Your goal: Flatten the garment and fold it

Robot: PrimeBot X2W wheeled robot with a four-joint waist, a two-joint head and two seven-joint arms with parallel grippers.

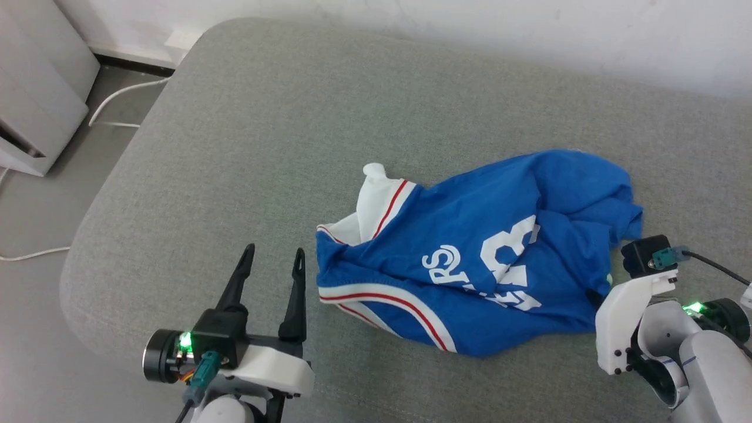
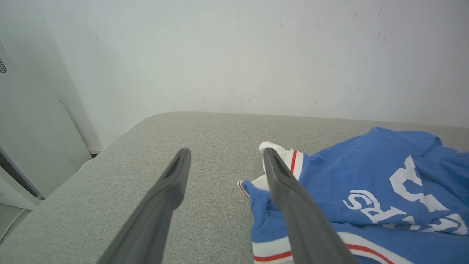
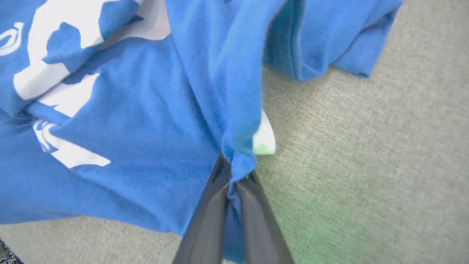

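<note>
garment (image 1: 470,258): crumpled on grey cushion (image 1: 294,117) | left gripper (image 1: 275,255): spread, just beside

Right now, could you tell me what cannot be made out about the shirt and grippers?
- Head view: fingertips of the right gripper, hidden by its own wrist and the garment.
- Head view: the full print, lost in folds.
- Right wrist view: which edge is pinched; cloth bunched, blurred.

You are in a plain, home-like room. A grey upholstered cushion (image 1: 235,147) stands against a white wall (image 1: 529,35), and a white cable (image 1: 120,94) lies on the floor (image 1: 35,223) at left.
</note>
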